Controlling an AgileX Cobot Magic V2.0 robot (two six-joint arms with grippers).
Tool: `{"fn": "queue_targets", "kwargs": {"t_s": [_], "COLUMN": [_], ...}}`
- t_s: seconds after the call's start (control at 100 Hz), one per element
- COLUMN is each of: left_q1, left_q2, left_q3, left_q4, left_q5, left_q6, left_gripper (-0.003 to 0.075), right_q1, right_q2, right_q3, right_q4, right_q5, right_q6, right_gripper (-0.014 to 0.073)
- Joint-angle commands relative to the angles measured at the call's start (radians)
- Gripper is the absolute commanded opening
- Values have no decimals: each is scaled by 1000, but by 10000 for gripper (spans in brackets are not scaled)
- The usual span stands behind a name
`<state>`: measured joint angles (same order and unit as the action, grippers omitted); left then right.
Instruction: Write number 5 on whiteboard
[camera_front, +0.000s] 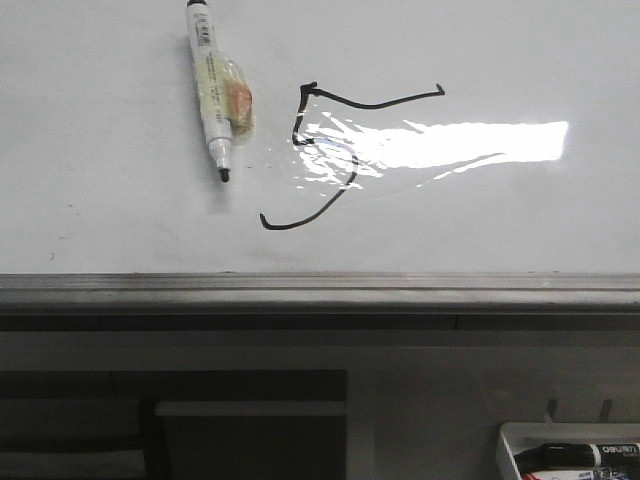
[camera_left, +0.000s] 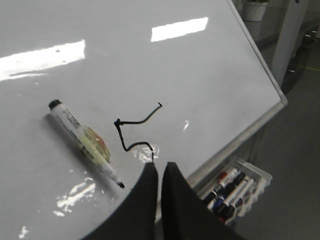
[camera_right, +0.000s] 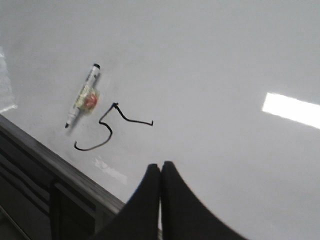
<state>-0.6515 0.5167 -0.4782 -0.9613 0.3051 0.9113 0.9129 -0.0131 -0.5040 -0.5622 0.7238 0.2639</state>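
A black hand-drawn number 5 (camera_front: 320, 150) stands on the glossy whiteboard (camera_front: 500, 220), partly under a glare patch. It also shows in the left wrist view (camera_left: 131, 131) and the right wrist view (camera_right: 107, 131). A white marker (camera_front: 213, 95), uncapped with its black tip toward the grey rail, lies on the board left of the 5; it also shows in the left wrist view (camera_left: 86, 145) and the right wrist view (camera_right: 82, 96). My left gripper (camera_left: 160, 166) is shut and empty above the board's lower edge. My right gripper (camera_right: 161, 165) is shut and empty, apart from the 5.
A grey metal rail (camera_front: 320, 290) runs along the board's near edge. A small white tray (camera_front: 575, 450) with several markers hangs below at the right, also in the left wrist view (camera_left: 235, 190). Dark shelving (camera_front: 180, 420) lies under the board.
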Motion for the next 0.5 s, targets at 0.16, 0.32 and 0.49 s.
{"fn": "queue_targets", "kwargs": {"t_s": [0.16,0.32,0.49], "left_q1": [-2,-2,-2], "left_q2": [-19,-17,-17], "left_q3": [1,1,1], "left_q4": [-24,-24,-24], "left_q5": [43,44,44], "left_q6": [-1,-1,-1], "left_gripper": [-20,-20,-20], "right_q1": [-8,-8,-8], "right_q2": [35,35,35], "right_q3": [-2,-2,-2], "right_q4": [-61,-61,-61], "right_q5": [-25,-19,-19], "right_q6": [0,0,0], "right_gripper": [-61,-61,-62]}}
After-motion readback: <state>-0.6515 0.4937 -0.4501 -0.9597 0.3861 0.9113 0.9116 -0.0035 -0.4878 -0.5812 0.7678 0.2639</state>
